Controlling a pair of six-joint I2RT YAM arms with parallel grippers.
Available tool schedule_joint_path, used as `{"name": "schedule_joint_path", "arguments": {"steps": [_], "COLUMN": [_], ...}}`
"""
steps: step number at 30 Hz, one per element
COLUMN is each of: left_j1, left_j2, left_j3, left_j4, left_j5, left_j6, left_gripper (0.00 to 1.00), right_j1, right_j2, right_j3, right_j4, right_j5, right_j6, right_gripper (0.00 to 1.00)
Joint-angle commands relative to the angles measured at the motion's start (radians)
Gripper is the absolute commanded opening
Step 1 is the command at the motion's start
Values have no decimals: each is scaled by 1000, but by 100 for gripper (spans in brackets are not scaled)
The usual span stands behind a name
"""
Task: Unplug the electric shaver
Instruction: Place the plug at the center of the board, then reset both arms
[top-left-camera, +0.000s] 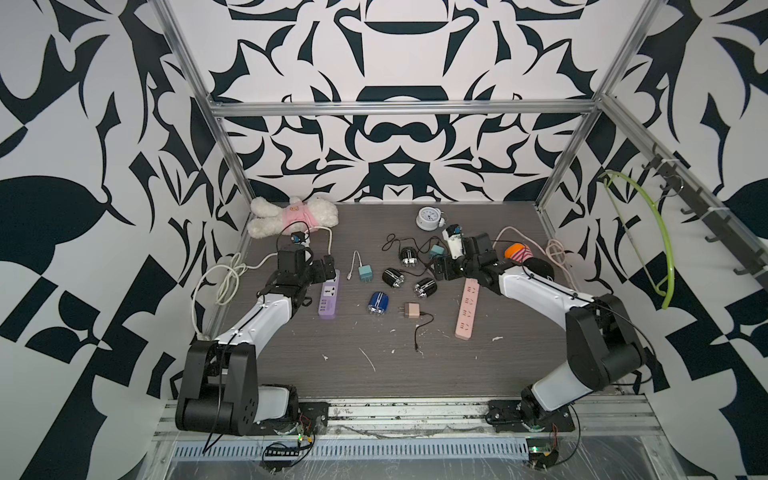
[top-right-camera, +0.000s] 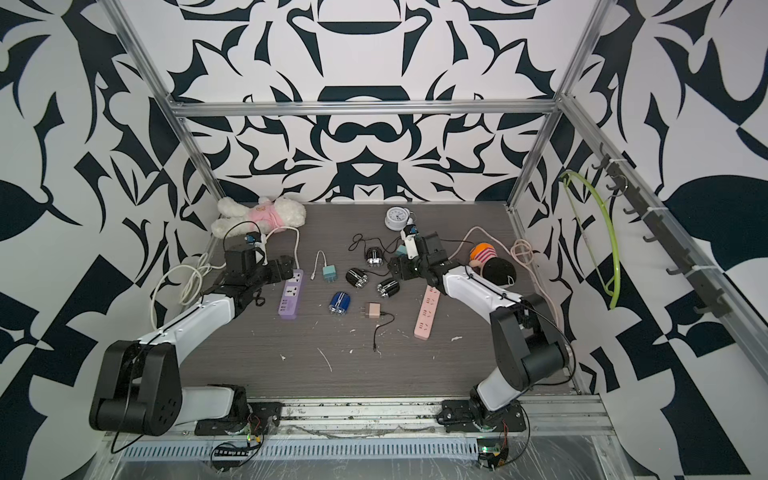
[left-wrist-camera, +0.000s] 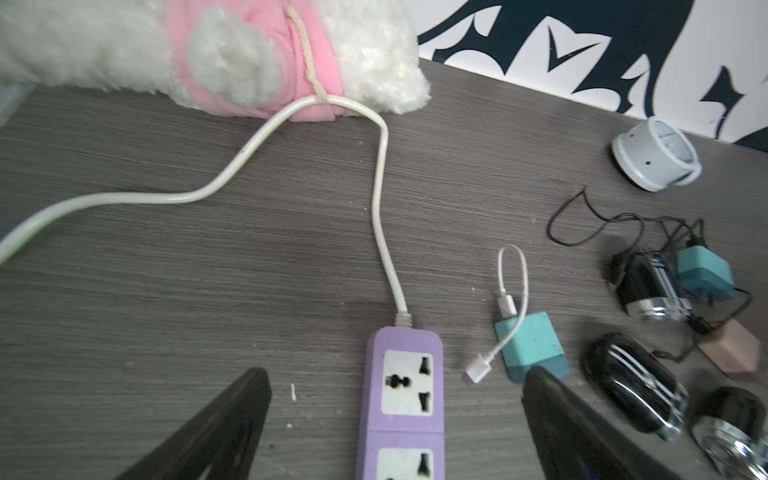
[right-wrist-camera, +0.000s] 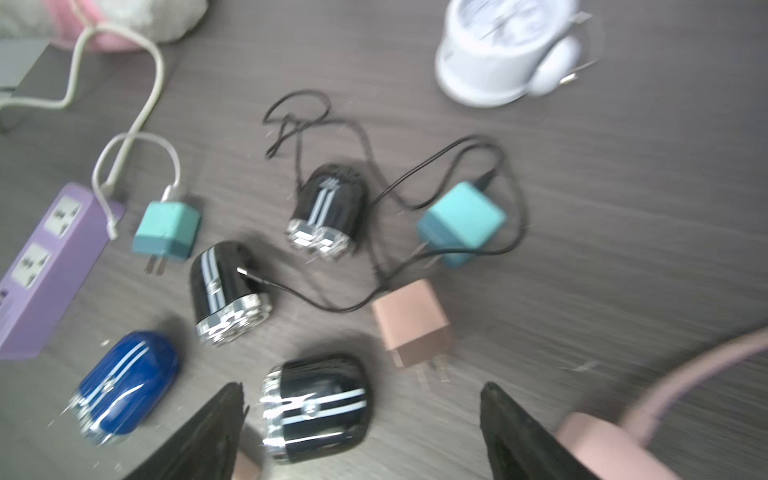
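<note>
Wide open and empty, the right gripper (right-wrist-camera: 361, 388) hangs just beside the cord end of the pink power strip (right-wrist-camera: 598, 449); the left gripper (left-wrist-camera: 397, 370), equally wide and empty, sits well apart from it. The corded black shaver (right-wrist-camera: 226, 286) lies near that strip. Its brown charger (right-wrist-camera: 409, 320) lies loose between them, prongs bare, so the next move likely calls for pinching the small plug (right-wrist-camera: 249, 276) at the shaver and pulling it out.

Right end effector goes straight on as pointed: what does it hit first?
Probably the black shaver, framed by the open right end effector in its wrist view; the tan charger sits beyond. Depth is unclear: the picture is blurred.
</note>
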Motion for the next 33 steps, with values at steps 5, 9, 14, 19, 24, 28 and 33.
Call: {"name": "schedule_joint_path", "arguments": {"steps": [5, 9, 14, 19, 24, 28, 33], "left_j1": [58, 155, 227, 343, 358, 336, 269], "left_j2": [-8, 29, 48, 98, 143, 173, 238], "left_j3": [-86, -105, -232, -317, -283, -276, -374], "left_j4": [186, 216, 447, 652, 657, 673, 929], "left_j5": [-141, -54, -44, 44, 178, 245, 140], "left_j6": [100, 65, 81, 5, 28, 77, 123], "left_gripper": [99, 99, 99, 99, 99, 99, 99], "right_j1": [-196, -293, -374, -378, -376, -331, -304], "right_j2": [-152, -191, -173, -153, -62, -32, 12], "right_j3": [-160, -283, -394, -449, -490, -465, -661], "right_j4": [134, 251, 405, 525, 673, 653, 1066], "right_j5": [98, 128, 146, 173, 162, 237, 289], "right_j6": [-26, -23, -13, -49, -58, -87, -101], "right_gripper": [89, 90, 90, 90, 90, 100, 99]}}
